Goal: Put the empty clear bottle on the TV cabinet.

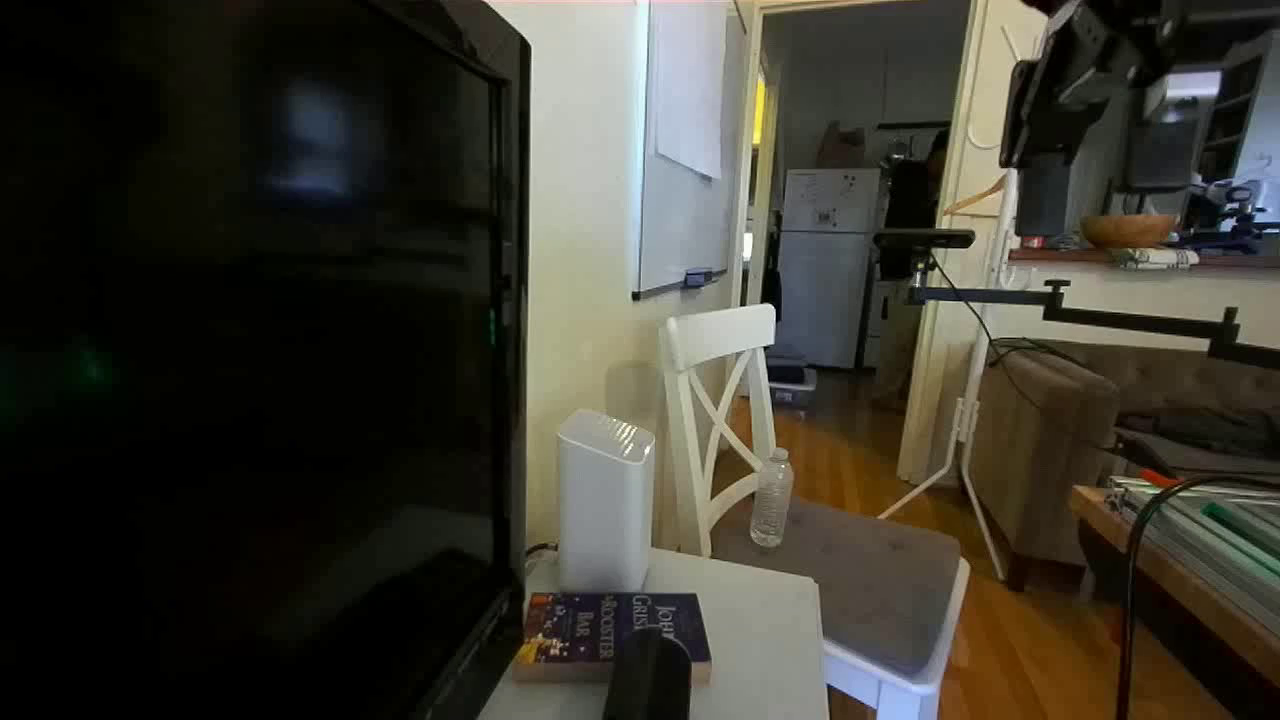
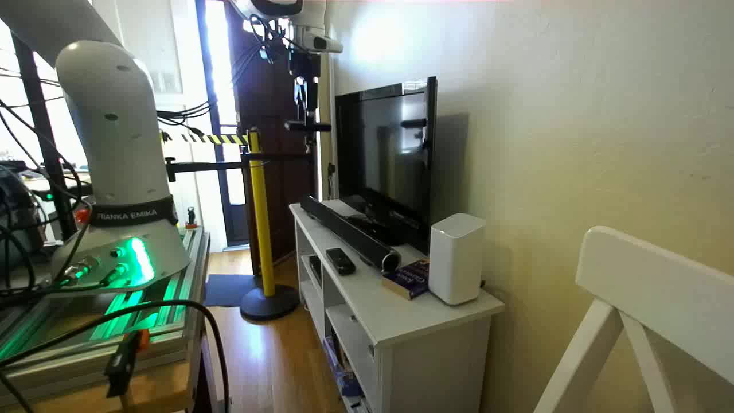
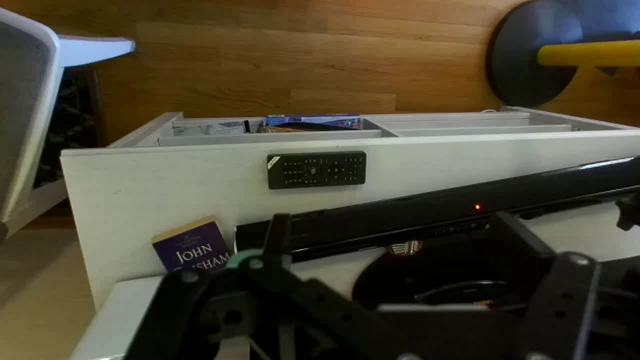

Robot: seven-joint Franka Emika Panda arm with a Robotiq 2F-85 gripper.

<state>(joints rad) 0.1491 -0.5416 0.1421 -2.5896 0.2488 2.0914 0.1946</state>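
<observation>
A clear bottle (image 1: pixel 771 500) stands upright on the grey seat of the white chair, seen in an exterior view. Its place is outside the wrist view. Beside the chair is the white TV cabinet (image 1: pixel 765 625), whose whole length shows in an exterior view, with a flat top (image 2: pixel 395 318) and open shelves below. High up, well apart from the bottle, hangs my gripper (image 1: pixel 1098 190). From the wrist camera the gripper (image 3: pixel 392 225) is over the cabinet top (image 3: pixel 125 192), its two black fingers spread wide with nothing held between them.
On the cabinet are a black TV (image 2: pixel 384 155), a soundbar (image 2: pixel 350 229), a remote (image 3: pixel 316 170), a purple book (image 3: pixel 192 247) and a white boxy column (image 2: pixel 456 258). The chair (image 1: pixel 840 570) adjoins the cabinet's end. A yellow post (image 2: pixel 261 223) stands on the floor.
</observation>
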